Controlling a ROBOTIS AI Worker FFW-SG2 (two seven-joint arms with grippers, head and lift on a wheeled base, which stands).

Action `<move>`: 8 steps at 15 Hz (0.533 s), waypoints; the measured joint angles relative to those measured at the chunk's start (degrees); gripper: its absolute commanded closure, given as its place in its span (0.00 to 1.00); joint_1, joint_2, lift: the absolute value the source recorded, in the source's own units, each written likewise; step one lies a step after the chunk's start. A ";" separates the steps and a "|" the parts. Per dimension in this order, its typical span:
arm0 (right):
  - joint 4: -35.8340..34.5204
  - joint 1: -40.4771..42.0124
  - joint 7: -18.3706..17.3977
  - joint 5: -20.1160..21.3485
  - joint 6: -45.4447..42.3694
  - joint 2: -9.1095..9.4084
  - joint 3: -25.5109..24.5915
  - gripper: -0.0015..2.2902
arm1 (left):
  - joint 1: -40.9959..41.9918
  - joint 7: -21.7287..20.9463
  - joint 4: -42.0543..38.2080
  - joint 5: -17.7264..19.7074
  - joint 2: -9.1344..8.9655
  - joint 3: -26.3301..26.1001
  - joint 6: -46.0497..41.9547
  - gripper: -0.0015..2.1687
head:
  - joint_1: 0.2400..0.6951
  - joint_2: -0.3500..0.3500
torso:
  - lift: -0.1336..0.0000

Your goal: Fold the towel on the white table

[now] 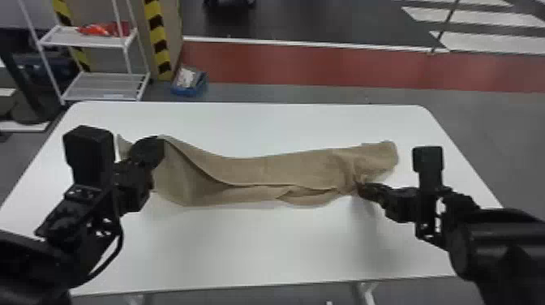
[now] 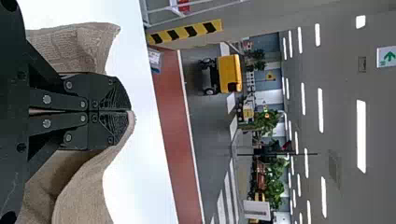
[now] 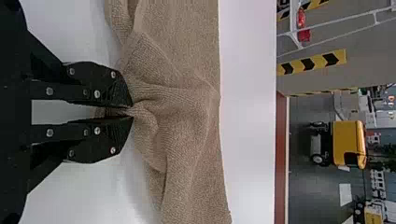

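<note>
The left gripper [image 1: 157, 148] is closed, its two flat black fingertips pinching the edge of a tan woven towel [image 1: 263, 170]. The right gripper [image 1: 359, 186] is also closed at the tips, with a small gathered pinch of the same towel caught between them; farther back, a gap parts its fingers.

Right at the right gripper's tips the cloth puckers, creases fanning outward, and one end of the towel extends past it, ahead and to its right. Around the left gripper the towel spreads to both sides, with a pointed corner just to its left. Between the two grippers it runs as a long, narrow strip across the white table [image 1: 251, 247], with layers overlapping along the side nearer the robot.

Past the table's far edge, ahead of the left gripper and a bit to its left, stands a white metal rack [image 1: 69, 39] with orange-red items [image 1: 101, 29] on its upper shelf. Ahead of the same gripper and slightly to its right, a blue bin [image 1: 184, 91] sits on the floor beside a pillar with yellow-and-black hazard stripes [image 1: 156, 24]. A red floor band [image 1: 344, 67] crosses farther out, and beyond it are white floor stripes [image 1: 486, 42] and a yellow vehicle [image 3: 348, 140].
</note>
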 measured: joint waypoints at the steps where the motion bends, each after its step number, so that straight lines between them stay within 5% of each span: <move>1: -1.71 0.65 0.02 -0.47 0.27 0.09 -0.28 0.75 | 0.08 0.02 -0.10 0.00 0.00 0.05 0.00 0.87 | 1.00 0.38 | 0.10; 8: -29.08 8.35 -1.16 -11.35 17.77 0.24 -9.41 0.74 | 1.35 0.53 -2.68 -0.18 -0.09 0.70 -0.99 0.87 | 1.00 0.39 | 0.10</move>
